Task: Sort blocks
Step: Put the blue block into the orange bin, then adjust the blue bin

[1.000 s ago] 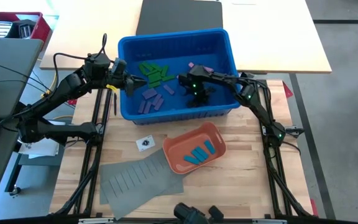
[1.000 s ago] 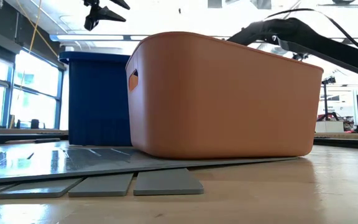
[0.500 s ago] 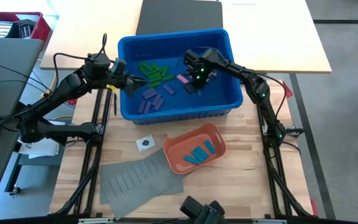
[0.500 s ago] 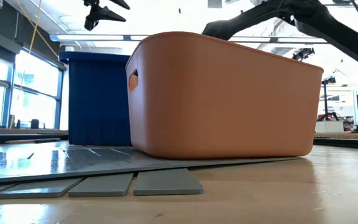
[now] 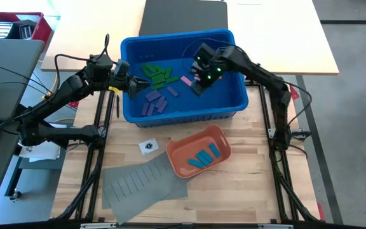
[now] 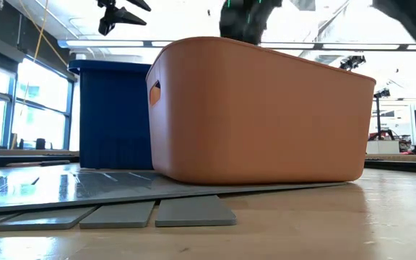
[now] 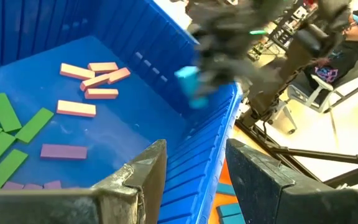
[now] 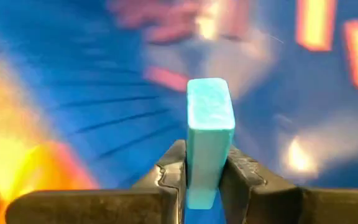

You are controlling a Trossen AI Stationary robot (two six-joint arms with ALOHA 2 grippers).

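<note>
A blue bin (image 5: 234,95) at the table's far middle holds green blocks (image 5: 156,73), purple blocks (image 5: 154,102) and pink blocks (image 7: 92,78) lying flat on its floor. My right gripper (image 5: 203,77) hangs above the bin's right half, shut on a light blue block (image 8: 209,118), which also shows in the left wrist view (image 7: 191,87). My left gripper (image 5: 124,83) stands open over the bin's left rim, with nothing between its fingers (image 7: 143,177). My right gripper pinches the blue block's lower end (image 8: 204,174) between its two fingers, on its two broad faces. The block sticks out crosswise to the fingers. The fingers slant steeply down from above. The block hangs lifted clear above the bin's floor.
An orange tray (image 5: 218,137) with several blue blocks (image 5: 205,156) stands on the wooden table in front of the bin, partly on a grey slotted sheet (image 5: 138,181). A small black-and-white tag (image 5: 148,146) lies left of the tray. In the low view the tray (image 6: 258,108) hides most of the bin.
My right gripper has risen out of the bin with the blue block and tipped further downward. The block, low inside the bin a second ago, now hangs clear above the bin's floor.
</note>
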